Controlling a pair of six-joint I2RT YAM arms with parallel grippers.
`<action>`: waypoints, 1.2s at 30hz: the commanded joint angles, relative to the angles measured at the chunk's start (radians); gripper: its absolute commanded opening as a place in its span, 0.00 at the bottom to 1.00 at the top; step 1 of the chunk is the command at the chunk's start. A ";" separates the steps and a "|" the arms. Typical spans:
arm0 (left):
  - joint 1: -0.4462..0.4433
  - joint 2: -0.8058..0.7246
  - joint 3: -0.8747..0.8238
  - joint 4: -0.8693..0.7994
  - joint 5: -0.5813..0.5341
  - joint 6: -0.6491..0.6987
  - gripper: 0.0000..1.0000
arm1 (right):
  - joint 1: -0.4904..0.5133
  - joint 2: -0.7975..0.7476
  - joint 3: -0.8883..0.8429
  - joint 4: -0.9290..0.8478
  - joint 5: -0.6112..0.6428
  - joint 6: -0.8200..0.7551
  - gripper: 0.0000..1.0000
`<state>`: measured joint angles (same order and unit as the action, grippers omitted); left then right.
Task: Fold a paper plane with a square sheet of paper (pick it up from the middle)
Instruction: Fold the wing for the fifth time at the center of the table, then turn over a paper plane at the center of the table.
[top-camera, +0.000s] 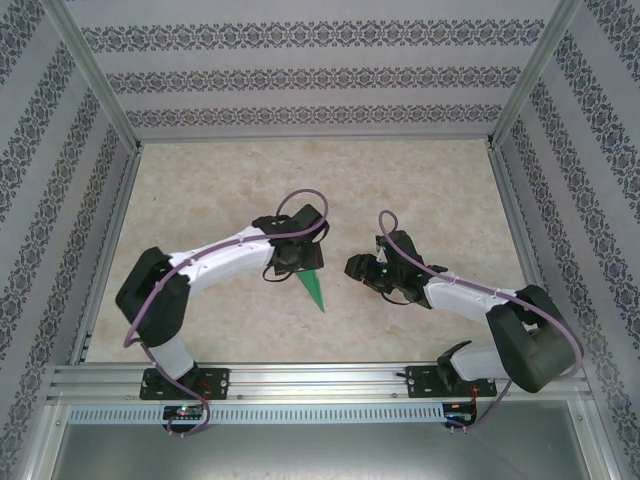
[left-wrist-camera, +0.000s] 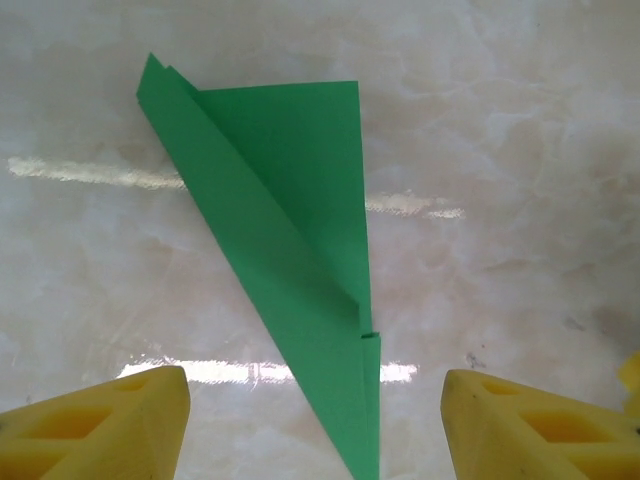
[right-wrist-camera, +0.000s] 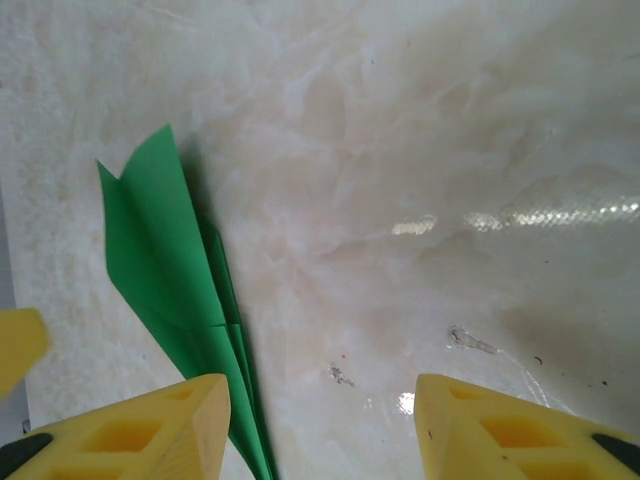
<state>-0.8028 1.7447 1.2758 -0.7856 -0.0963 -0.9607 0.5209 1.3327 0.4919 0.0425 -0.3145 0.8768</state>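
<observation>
- Green paper folded into a narrow, pointed dart, the paper plane (top-camera: 313, 287) lies flat on the beige marble-patterned tabletop (top-camera: 430, 200), a little left of the middle and towards the near side.
- From above, its sharp tip points at the near edge, and its far end is hidden under the left gripper (top-camera: 292, 258), which hangs just over it.
- The left wrist view shows that gripper's blocky yellow fingers (left-wrist-camera: 100, 425) standing wide apart. The plane's narrow end runs down between them and touches neither.
- The same view shows the plane's overlapping layers, with one long crease running from the wide end to the narrow one. Nothing is clamped.
- The right gripper (top-camera: 360, 268) sits just to the right of the plane, apart from it and turned towards it.
- In the right wrist view its yellow fingers (right-wrist-camera: 510, 435) are spread, with bare tabletop between them and nothing held.
- There the plane lies at the left, its narrow end running down just beside the left-hand finger. Whether the two touch cannot be told.
- Patterned wallpaper walls (top-camera: 300, 80) close in the table on three sides, and a silver metal rail (top-camera: 320, 375) carries both arm bases at the near edge.
</observation>
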 joint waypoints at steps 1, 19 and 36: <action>-0.013 0.057 0.065 -0.137 -0.070 -0.039 0.68 | -0.007 -0.021 -0.008 0.056 0.029 -0.003 0.54; -0.005 0.070 0.016 -0.113 -0.092 -0.082 0.44 | 0.010 0.115 0.047 0.104 -0.152 -0.042 0.56; 0.013 0.006 -0.112 -0.003 -0.075 -0.070 0.24 | 0.112 0.285 0.177 0.135 -0.219 -0.056 0.57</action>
<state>-0.8032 1.7580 1.1702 -0.8364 -0.1661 -1.0302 0.6266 1.5879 0.6327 0.1360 -0.4923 0.8356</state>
